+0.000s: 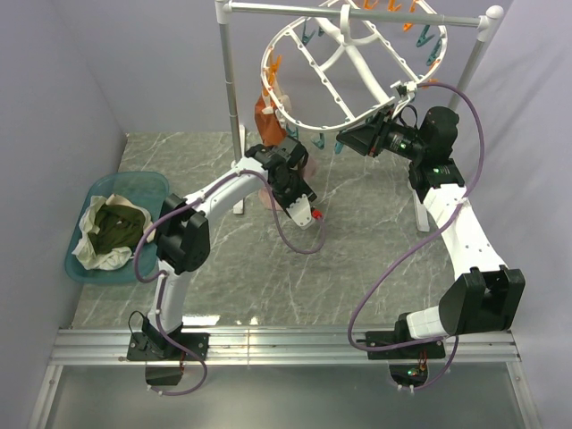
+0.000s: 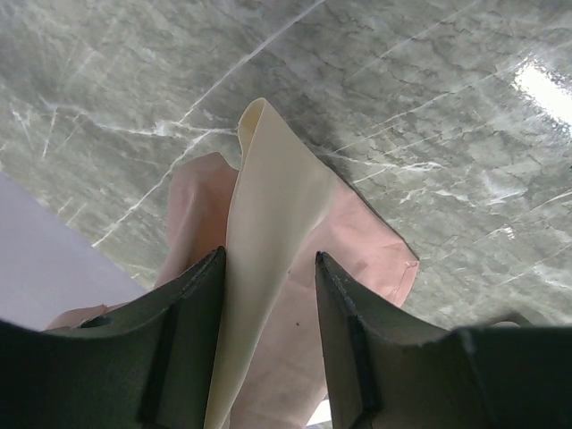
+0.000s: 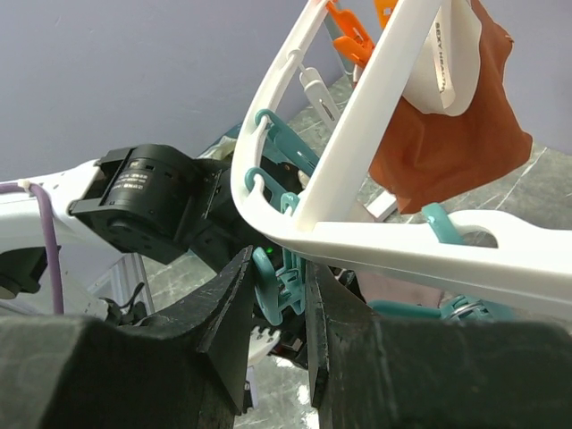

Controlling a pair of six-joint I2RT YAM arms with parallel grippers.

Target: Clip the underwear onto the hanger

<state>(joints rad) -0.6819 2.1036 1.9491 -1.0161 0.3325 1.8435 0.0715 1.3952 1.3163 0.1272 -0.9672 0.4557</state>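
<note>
The left gripper [image 2: 269,256] has its fingers open around a pale fold of the underwear [image 2: 277,197]. The cloth is below them over the marble table [image 2: 420,98], at 7 o'clock of the hanger [image 3: 384,239] in the top view. The right gripper [image 3: 277,265] pinches a teal peg [image 3: 279,290] on the hanger's near rim. In the right wrist view, a rust garment [image 3: 447,134] hangs at 1 o'clock of that peg.

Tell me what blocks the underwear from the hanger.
Nothing visible. The left gripper is open around the underwear near the hanger rim, where the right gripper pinches a teal peg; the orange garment hangs to one side.
</note>
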